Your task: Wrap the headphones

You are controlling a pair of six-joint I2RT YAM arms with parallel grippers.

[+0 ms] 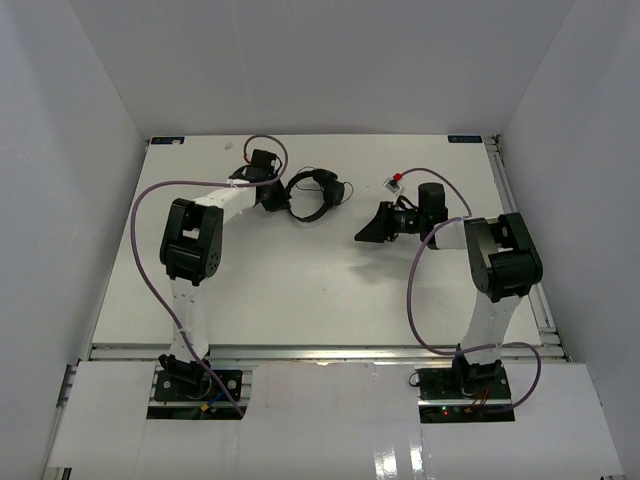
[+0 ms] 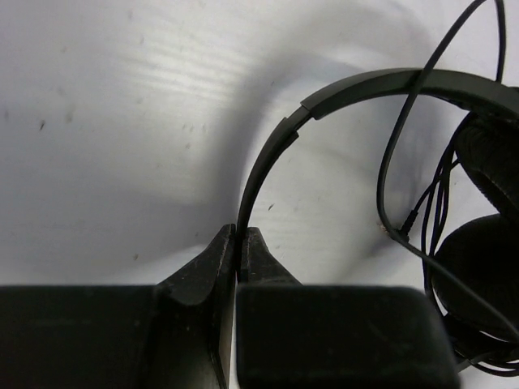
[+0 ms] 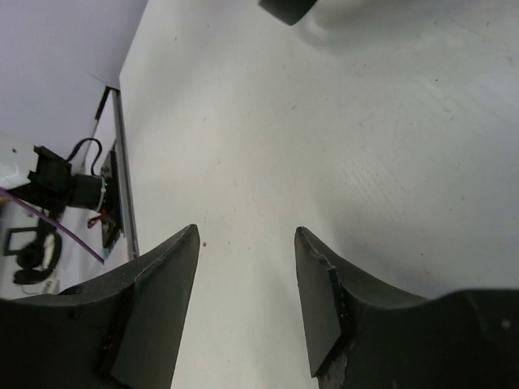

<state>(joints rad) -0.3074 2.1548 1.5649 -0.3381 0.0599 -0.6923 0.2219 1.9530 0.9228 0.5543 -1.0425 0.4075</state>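
The headphones (image 1: 325, 190) lie on the white table at the back centre, small and black. In the left wrist view the thin headband (image 2: 357, 85) curves up and right, with the two padded earcups (image 2: 486, 267) at the right edge and the thin cord (image 2: 388, 170) looping loosely across them. My left gripper (image 2: 239, 243) is shut on the lower end of the headband; in the top view it (image 1: 287, 203) sits at the headphones' left side. My right gripper (image 1: 363, 234) is open and empty to the right of the headphones, apart from them; its view shows only bare table between the fingers (image 3: 247, 243).
A small white tag with a red piece (image 1: 393, 181) sits on the right gripper. Purple robot cables (image 1: 150, 270) loop beside both arms. White walls enclose the table (image 1: 300, 290) on three sides. A metal rail (image 1: 520, 230) runs along the right edge.
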